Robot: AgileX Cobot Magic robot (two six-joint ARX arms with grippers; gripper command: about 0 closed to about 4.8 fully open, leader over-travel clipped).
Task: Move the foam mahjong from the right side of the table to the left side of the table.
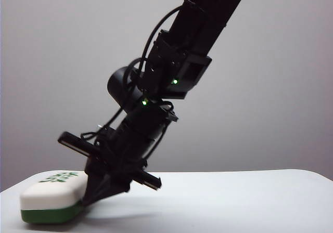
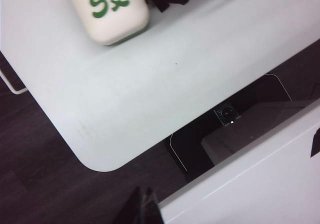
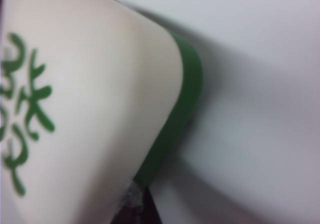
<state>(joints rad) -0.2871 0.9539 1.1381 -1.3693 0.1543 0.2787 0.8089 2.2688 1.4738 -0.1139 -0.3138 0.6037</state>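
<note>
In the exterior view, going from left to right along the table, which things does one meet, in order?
Mahjong at the table's left end → right gripper, its jaws at the block's right end → bare table out to the right edge. The left gripper does not appear in this view.

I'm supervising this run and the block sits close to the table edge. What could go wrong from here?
The foam mahjong lies at the table's left end, near its rounded corner; a further push from the right gripper at its right end might slide it off. Pulling away could also drag the soft block. The left gripper is not visible in the exterior view.
</note>
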